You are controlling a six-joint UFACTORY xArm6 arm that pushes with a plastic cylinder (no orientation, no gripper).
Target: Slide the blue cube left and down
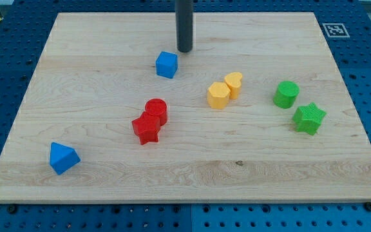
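Observation:
The blue cube (167, 64) sits on the wooden board (95, 187) in the upper middle of the view. My tip (184, 50) is the lower end of a dark rod that comes down from the view's top. It stands just up and to the right of the blue cube, very close to it; I cannot tell whether it touches.
A second blue block, wedge-like (63, 158), lies at the lower left. A red cylinder (156, 110) and red star (146, 129) touch near the middle. A yellow hexagonal block (218, 95) and yellow heart-like block (234, 84) sit right of centre. A green cylinder (286, 94) and green star (309, 118) sit at the right.

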